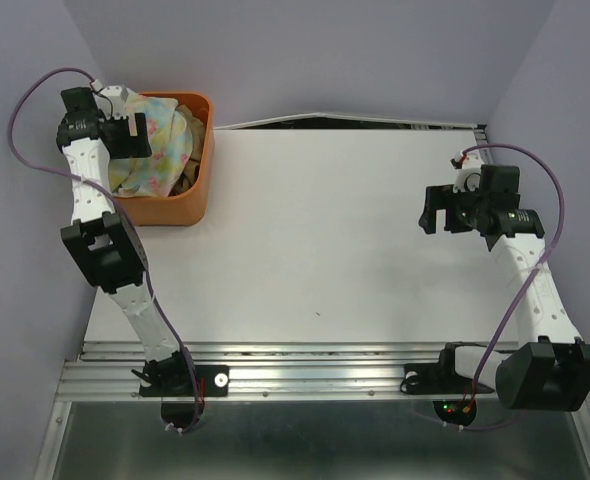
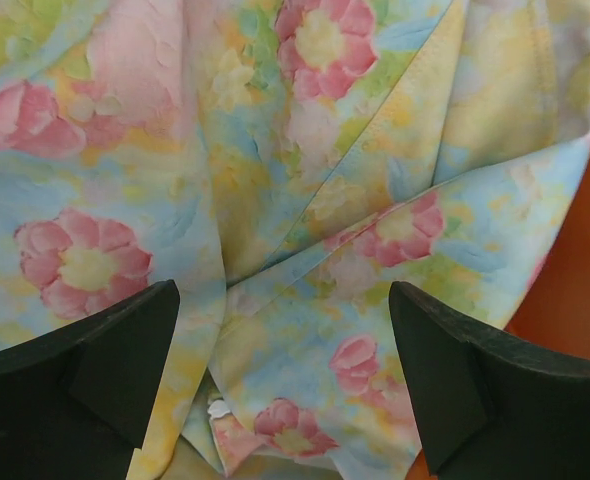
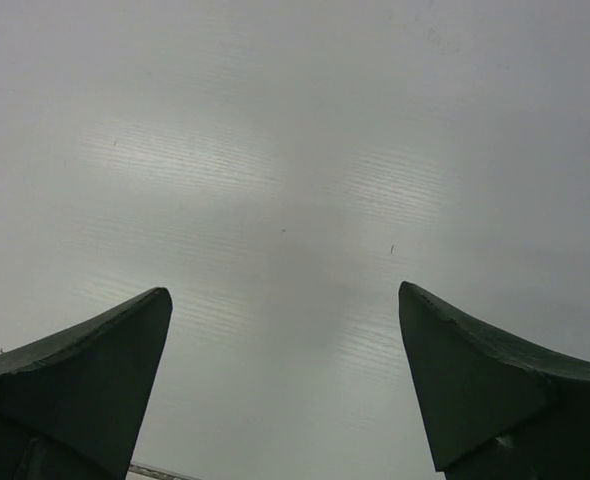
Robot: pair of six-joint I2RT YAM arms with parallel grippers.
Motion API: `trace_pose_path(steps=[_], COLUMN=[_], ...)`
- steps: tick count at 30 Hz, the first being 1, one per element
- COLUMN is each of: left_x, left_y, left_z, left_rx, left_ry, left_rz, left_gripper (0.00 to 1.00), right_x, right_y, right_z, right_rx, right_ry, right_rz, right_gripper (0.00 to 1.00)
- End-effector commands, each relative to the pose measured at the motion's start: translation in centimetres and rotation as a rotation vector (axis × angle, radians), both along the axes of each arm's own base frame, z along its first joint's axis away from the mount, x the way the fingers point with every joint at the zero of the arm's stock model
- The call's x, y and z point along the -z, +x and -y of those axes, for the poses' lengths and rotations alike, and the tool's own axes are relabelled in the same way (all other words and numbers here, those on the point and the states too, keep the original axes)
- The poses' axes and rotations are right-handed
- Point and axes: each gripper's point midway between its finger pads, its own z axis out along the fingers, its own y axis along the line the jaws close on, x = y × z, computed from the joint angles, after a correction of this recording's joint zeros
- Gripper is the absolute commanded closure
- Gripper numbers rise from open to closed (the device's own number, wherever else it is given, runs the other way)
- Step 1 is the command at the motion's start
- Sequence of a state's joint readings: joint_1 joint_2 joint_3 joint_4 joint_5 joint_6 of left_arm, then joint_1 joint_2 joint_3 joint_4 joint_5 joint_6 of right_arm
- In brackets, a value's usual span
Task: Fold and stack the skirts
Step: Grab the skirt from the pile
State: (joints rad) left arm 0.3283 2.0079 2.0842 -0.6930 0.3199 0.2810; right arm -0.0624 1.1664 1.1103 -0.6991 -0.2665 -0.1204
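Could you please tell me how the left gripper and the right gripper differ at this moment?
The left gripper is over the orange basket at the far left corner; the right gripper is over the white table on the right side. Below the left gripper lies the floral skirt; below the right gripper, only tabletop. Both are open and empty.

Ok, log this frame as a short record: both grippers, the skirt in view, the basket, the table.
left gripper: open, holding nothing, poised over the floral skirt
right gripper: open, holding nothing, over a bare part of the table
floral skirt: crumpled and unfolded, lying in the basket
basket: orange, at the far left corner of the table
table: white, no folded skirt laid on it
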Motion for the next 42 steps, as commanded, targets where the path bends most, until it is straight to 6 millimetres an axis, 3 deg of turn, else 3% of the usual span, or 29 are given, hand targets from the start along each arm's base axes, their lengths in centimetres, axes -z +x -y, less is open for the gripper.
trace_pose_path(steps=[1, 13, 16, 19, 20, 21, 22, 23, 25, 30, 32, 34, 35, 38, 41, 42], left_x=[-2.6, 2.6, 3.4, 3.5, 3.4, 2.6, 2.0, 1.3, -1.5, -10.7, -16.8, -19.9, -22.7, -26.3, -30.0, -31.5], left_y=[1.2, 3.6, 4.2, 4.6, 4.6, 4.5, 4.4, 4.3, 3.7, 1.6, -0.3, -1.4, -2.5, -4.2, -6.5, -7.9], left_z=[0.7, 2.4, 2.5, 2.8, 3.0, 3.3, 3.5, 3.8, 4.1, 5.4, 6.4, 7.3, 8.3, 10.5, 14.1, 16.4], left_rx=[0.049, 0.117, 0.111, 0.117, 0.124, 0.136, 0.144, 0.154, 0.167, 0.2, 0.221, 0.241, 0.262, 0.311, 0.398, 0.46], left_ry=[-0.042, -0.125, -0.124, -0.142, -0.147, -0.155, -0.155, -0.156, -0.147, -0.105, -0.07, -0.056, -0.046, -0.069, -0.112, -0.133], left_rz=[0.094, 0.039, 0.035, 0.041, 0.045, 0.061, 0.073, 0.087, 0.14, 0.314, 0.434, 0.498, 0.556, 0.639, 0.737, 0.774], left_gripper=[0.01, 0.02, 0.05, 0.28, 0.43, 0.49, 0.64, 0.72, 1.0, 1.0, 1.0, 1.0, 1.0, 1.0, 1.0, 1.0], right_x=[-2.1, -1.3, -1.5, -1.5, -1.5, -1.6, -1.6, -1.7, -1.8, -2.3, -2.5, -2.6, -2.7, -2.8, -3.3, -3.4], right_y=[0.6, 0.8, 1.0, 1.0, 1.0, 1.0, 0.9, 0.9, 0.9, 0.9, 1.0, 1.1, 1.1, 1.3, 1.5, 1.6], right_z=[-0.1, 0.0, 0.1, 0.2, 0.2, 0.2, 0.2, 0.2, 0.2, -0.1, -0.2, -0.3, -0.4, -0.4, -0.4, -0.4], right_rx=[-0.018, -0.016, -0.014, -0.011, -0.011, -0.01, -0.009, -0.008, -0.011, -0.016, -0.022, -0.021, -0.022, -0.023, -0.02, -0.017], right_ry=[-0.011, -0.015, -0.017, -0.02, -0.022, -0.024, -0.024, -0.023, -0.023, -0.011, -0.004, 0.001, 0.006, 0.013, 0.013, 0.016], right_rz=[0.062, 0.045, 0.047, 0.043, 0.044, 0.046, 0.046, 0.049, 0.051, 0.06, 0.065, 0.066, 0.068, 0.072, 0.08, 0.082], right_gripper=[0.0, 0.0, 0.0, 0.0, 0.0, 0.0, 0.0, 0.0, 0.0, 0.0, 0.0, 0.0, 0.0, 0.0, 0.0, 0.0])
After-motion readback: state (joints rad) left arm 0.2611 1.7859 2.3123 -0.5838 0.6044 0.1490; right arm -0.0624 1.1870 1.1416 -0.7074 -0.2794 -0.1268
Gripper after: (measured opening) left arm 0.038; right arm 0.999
